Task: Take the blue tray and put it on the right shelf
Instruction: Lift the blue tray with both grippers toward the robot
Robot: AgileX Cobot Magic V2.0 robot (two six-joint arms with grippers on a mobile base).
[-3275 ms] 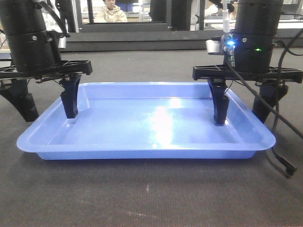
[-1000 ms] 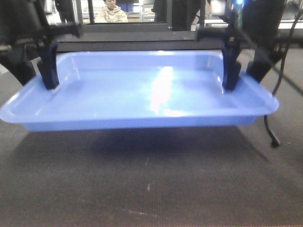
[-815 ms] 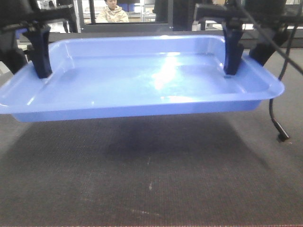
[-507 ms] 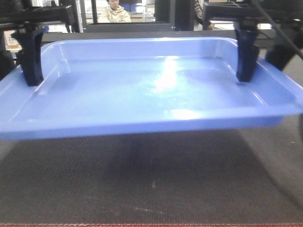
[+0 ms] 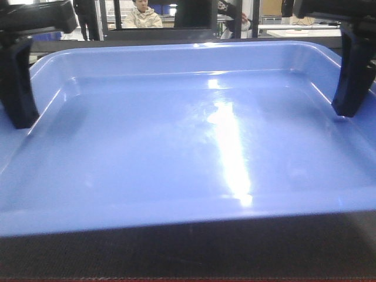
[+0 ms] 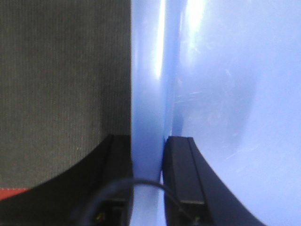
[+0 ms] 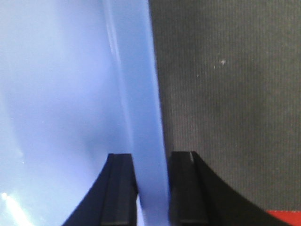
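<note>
The light-blue tray (image 5: 188, 141) fills the front view, held in the air close to the camera above the dark mat. My left gripper (image 6: 148, 141) is shut on the tray's left rim (image 6: 148, 94), one finger (image 5: 17, 88) standing inside the tray. My right gripper (image 7: 151, 157) is shut on the tray's right rim (image 7: 136, 84), its inner finger (image 5: 352, 76) showing at the right in the front view. The right shelf is out of view.
The dark ribbed mat (image 5: 235, 247) lies below the tray, with a red strip at its near edge (image 7: 284, 217). A black frame and a seated person (image 5: 140, 14) are behind the tray.
Both grippers have lifted the tray off the mat and brought it up and toward the camera; it looks much larger now and its near rim has dropped low in the frame.
</note>
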